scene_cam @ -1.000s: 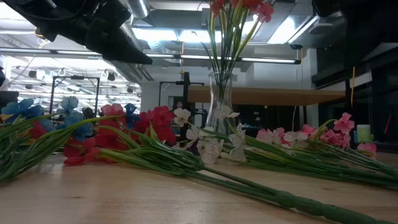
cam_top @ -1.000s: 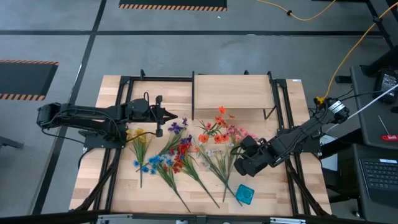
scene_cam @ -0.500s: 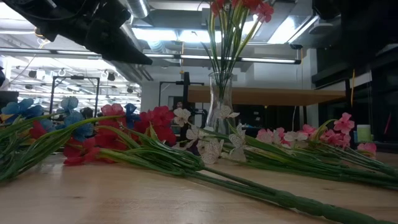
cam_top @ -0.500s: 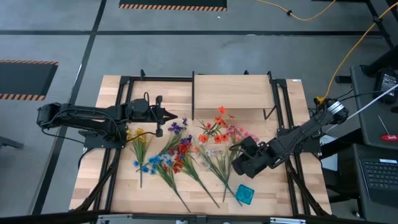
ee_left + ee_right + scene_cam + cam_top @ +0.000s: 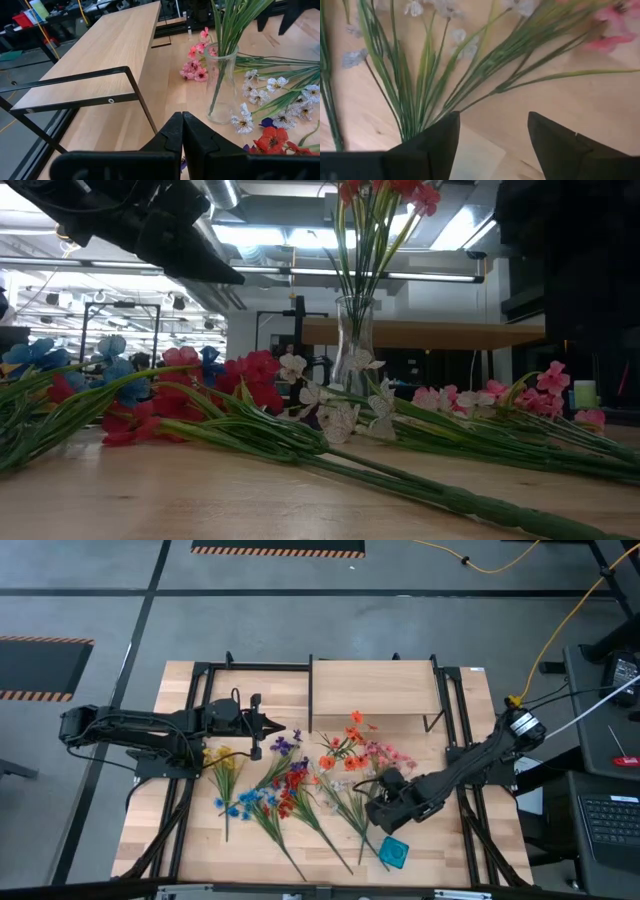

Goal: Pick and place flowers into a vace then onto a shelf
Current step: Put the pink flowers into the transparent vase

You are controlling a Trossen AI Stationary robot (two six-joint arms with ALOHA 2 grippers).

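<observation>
The flowers, artificial sprays with long thin green stems and small red, blue, purple, yellow, orange, pink and white blooms, lie fanned across the centre of the butcher-block tabletop in the high view, stems pointing toward the lower edge of the frame. A few more red and pink ones stand in a clear glass vase, which sits on the tabletop just below the shelf, a pale wood board on thin black posts at the upper centre. One vase and one shelf show; the loose sprays overlap too much to count.

A small teal square container sits at the lower centre-right, just below the right claw. That claw hangs at the right edge of the fan with its two fingers spread apart, grasping nothing; in its wrist view green stems and white blooms lie close ahead, crossing each other.

The left claw is clenched on nothing, at the upper left of the fan, with yellow and purple blooms just below it.
</observation>
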